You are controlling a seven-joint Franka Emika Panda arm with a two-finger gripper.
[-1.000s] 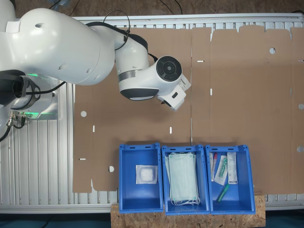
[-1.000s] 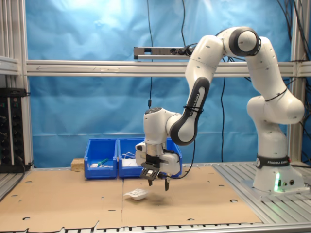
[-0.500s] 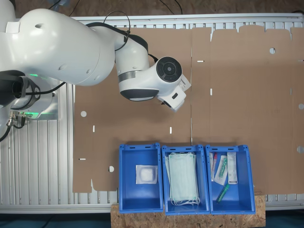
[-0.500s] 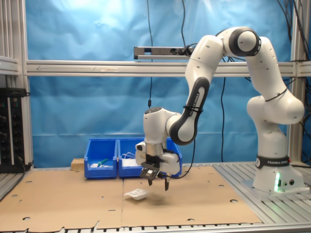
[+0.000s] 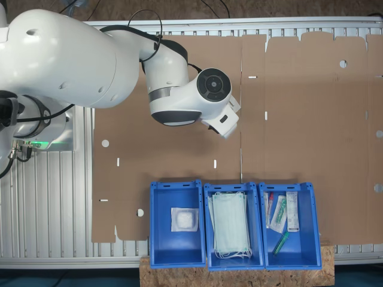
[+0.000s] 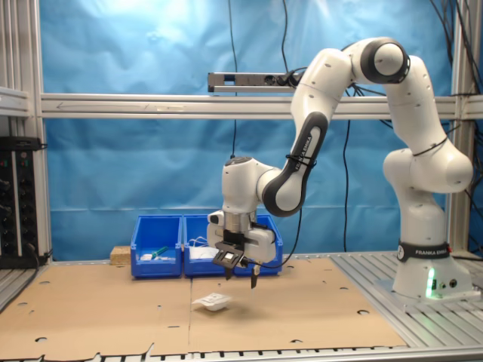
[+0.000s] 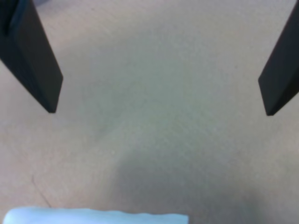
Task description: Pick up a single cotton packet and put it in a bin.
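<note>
The gripper (image 6: 241,277) hangs above the cardboard (image 6: 113,317) in the second exterior view, its two dark fingers (image 6: 229,270) pointing down and spread apart with nothing between them. In the wrist view the fingers (image 7: 35,60) stand wide at either side of the picture over bare cardboard (image 7: 159,93), and the gripper (image 7: 159,112) holds nothing.

A cotton packet (image 6: 211,302) lies on the cardboard in the second exterior view, just below the gripper and a little toward the second exterior view's left, not touched by the fingers. A white strip of the packet (image 7: 93,217) shows in the wrist view, clear of both fingers.

Three blue bins sit side by side at one edge of the cardboard. In the first exterior view the bin (image 5: 160,239) nearest the first exterior view's left holds another square white packet (image 5: 184,219) lying flat on its floor. The middle bin (image 5: 207,263) holds a stack of pale green masks (image 5: 230,224). The third bin (image 5: 308,239) holds long narrow packets (image 5: 291,210) with red and green items. A strip of chipboard (image 5: 326,269) lies under the bins' outer ends. The arm (image 5: 90,60) reaches over the cardboard (image 5: 311,119) from its base on the ribbed metal table (image 5: 48,197).
</note>
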